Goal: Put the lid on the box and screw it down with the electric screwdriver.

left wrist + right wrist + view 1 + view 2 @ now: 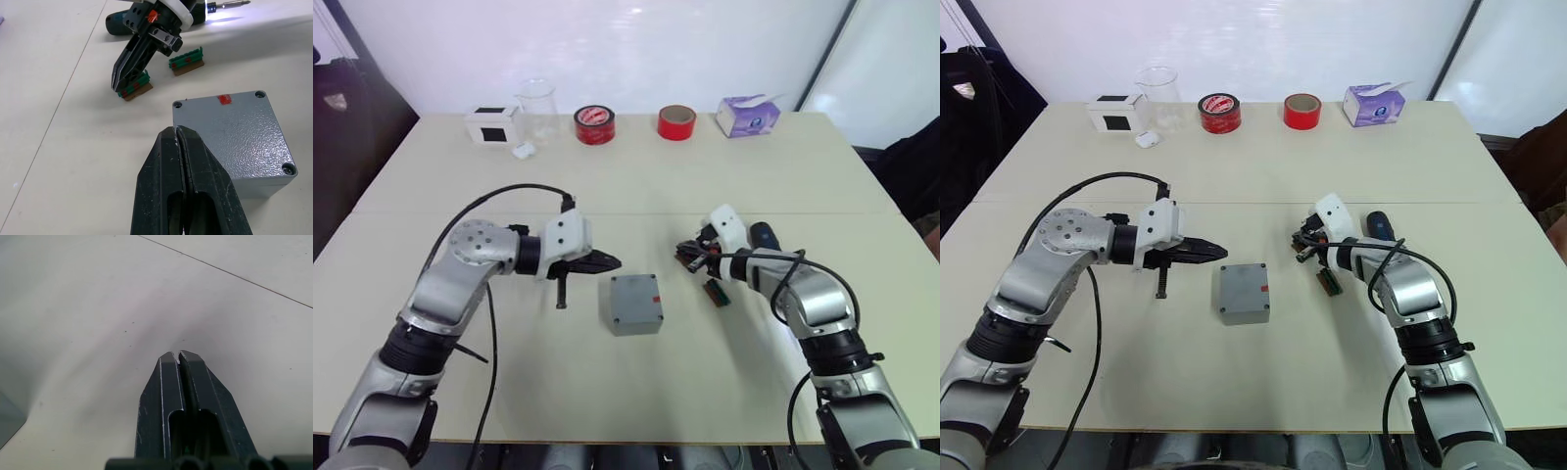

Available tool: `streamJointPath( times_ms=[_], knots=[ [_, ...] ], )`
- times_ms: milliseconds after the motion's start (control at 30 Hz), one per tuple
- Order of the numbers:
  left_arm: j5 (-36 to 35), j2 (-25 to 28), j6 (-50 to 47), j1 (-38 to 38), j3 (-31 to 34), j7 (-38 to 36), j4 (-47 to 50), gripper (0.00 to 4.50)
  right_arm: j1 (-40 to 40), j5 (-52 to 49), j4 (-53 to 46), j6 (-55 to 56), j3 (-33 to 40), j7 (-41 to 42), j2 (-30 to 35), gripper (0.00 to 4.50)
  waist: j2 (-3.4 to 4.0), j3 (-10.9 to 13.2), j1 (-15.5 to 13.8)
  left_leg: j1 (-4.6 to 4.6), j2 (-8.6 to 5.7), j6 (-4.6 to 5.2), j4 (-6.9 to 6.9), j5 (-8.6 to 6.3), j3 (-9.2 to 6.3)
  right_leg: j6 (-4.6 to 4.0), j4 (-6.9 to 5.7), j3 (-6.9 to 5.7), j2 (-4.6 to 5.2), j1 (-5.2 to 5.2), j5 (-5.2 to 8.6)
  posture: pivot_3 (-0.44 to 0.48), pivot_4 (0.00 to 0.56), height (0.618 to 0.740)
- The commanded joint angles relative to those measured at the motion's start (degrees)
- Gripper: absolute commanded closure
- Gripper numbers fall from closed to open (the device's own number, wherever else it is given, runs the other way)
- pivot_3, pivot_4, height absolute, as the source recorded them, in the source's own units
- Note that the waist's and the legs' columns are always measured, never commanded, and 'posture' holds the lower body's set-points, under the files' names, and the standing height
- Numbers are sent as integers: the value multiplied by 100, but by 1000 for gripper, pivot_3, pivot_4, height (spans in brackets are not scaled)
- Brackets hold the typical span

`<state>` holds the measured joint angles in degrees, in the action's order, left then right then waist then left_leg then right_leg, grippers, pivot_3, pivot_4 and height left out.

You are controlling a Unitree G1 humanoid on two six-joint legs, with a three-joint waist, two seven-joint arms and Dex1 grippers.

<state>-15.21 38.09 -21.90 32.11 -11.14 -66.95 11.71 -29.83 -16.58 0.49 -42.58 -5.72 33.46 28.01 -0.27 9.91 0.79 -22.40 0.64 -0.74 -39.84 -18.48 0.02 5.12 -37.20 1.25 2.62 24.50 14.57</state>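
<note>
Since the lid (230, 134) already sits flush on the box (635, 315), mid-table between the arms:
Screwdriver (161, 12): lies behind right gripper, ungrasped.
Left gripper (605, 261): fingers together, empty, beside the box.
Right gripper (128, 77): fingers together, empty.

Table (636, 206) layout, box (634, 303) as clock centre, 12 = far edge. Lid (234, 128) sits on the box. Left gripper (611, 262) at 10, just beside the box, not touching; right gripper (686, 253) at 2, near. 2 small connector blocks by the right gripper: 1 (135, 89) under its tip, 1 (186, 61) beside it. Screwdriver (763, 235) at 2, behind the right arm. Far edge, left to right: white box (493, 125), beaker (537, 111), tape roll (594, 124), tape roll (676, 122), tissue box (749, 115).
</note>
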Motion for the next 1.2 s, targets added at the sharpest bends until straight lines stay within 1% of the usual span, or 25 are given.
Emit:
streamJointPath(
  times_ms=[33, 133, 200, 333, 433, 633, 1200],
  knots=[
    [-24, 46, -54, 90, 17, 44, 189, 4500, -248, -226, -567, -259, 325, 67, 104, 4459, 0, 0, -1, 0, 0, 0, 0, 0, 0, 0, 0, 0, 0, 0, 0, 0, 150, 739],
    [-38, 83, -94, 34, 27, 49, 239, 4500, -299, -551, -1034, -705, 500, 220, 201, 4459, 2, 1, -1, 0, 1, 0, 0, 0, 0, 0, -1, 0, 0, 0, 0, 0, 150, 739],
    [0, 125, -81, -16, 32, 59, 218, 4500, -277, -943, -1584, -1134, 559, 470, 364, 4459, 3, 2, -3, 0, 3, 0, 0, 0, -1, 0, -1, 0, 0, 0, 0, 0, 150, 739],
    [13, 173, -69, -65, 46, 82, 175, 4500, -175, -1509, -2516, -1803, 459, 658, 554, 4459, 1, 1, 0, 0, 8, 1, 1, 0, -7, 0, 1, -2, -1, 0, 0, 0, 150, 739],
    [6, 196, -64, -85, 57, 90, 165, 4500, -106, -1700, -2874, -2046, 359, 624, 568, 4459, 1, 1, -3, 0, 8, 1, 0, 0, -6, 0, -1, -2, 0, 0, 0, 0, 150, 739],
    [24, 230, -35, -147, 65, 109, 174, 4500, 84, -1726, -3046, -2068, 134, 464, 460, 4459, 1, 1, -5, 0, 5, 0, -1, 0, -5, 0, 0, -2, 2, -1, 0, 0, 150, 739],
    [10, 204, -52, -206, 30, 152, 298, 4500, 219, -1373, -2663, -1650, -159, 406, 518, 4459, 1, 1, -4, 0, 4, 0, -1, 0, -5, 0, 0, -2, 1, -1, 0, 0, 150, 739]
  ],
)
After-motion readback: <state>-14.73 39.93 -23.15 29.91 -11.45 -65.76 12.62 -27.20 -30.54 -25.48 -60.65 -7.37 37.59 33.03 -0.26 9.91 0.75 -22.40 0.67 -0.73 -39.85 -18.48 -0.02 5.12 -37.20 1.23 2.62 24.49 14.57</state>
